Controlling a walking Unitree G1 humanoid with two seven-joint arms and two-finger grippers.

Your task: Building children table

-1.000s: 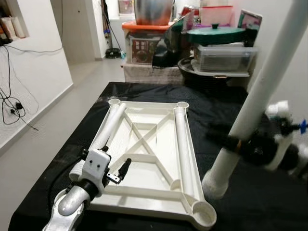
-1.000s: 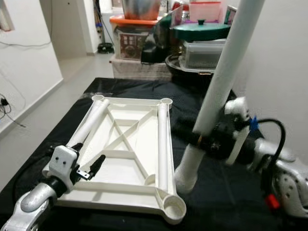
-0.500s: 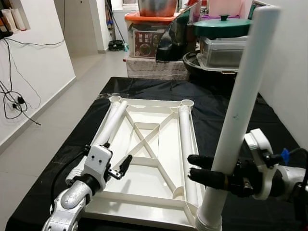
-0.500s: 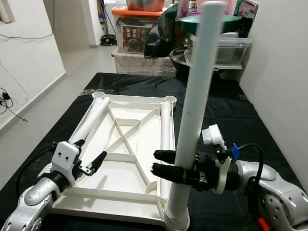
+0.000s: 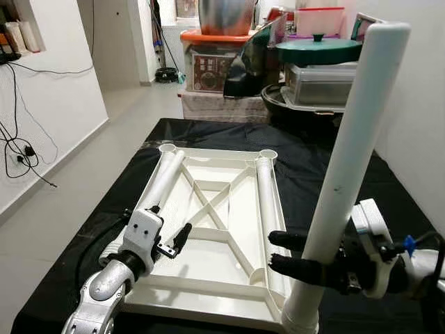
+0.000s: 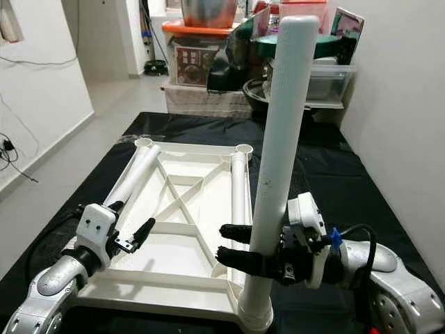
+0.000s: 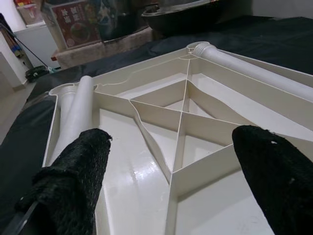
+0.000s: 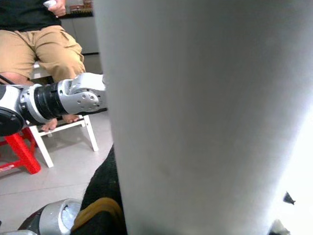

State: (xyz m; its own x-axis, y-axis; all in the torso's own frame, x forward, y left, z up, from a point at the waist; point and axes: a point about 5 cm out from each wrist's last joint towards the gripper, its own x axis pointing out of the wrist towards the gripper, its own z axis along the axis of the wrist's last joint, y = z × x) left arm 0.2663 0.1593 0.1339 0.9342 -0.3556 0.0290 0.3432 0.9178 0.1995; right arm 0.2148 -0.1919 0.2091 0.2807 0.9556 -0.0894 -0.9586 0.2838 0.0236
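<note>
Tabletop (image 5: 222, 229), white and upside down, lies on a black cloth (image 5: 327, 174); a white leg (image 6: 278, 167) stands upright at its near right corner, clamped between the right gripper's (image 6: 240, 247) fingers. Left gripper (image 5: 177, 240) hovers over the near left ribs, jaws wide, empty. Box labels behind are unreadable.

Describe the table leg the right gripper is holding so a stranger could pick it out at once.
On the black-covered table lies a white upturned tabletop with ribs crossing inside. At its near right corner, the right gripper holds a thick white leg. Three other legs lie flat along the tabletop's sides; this one stands upright.
</note>
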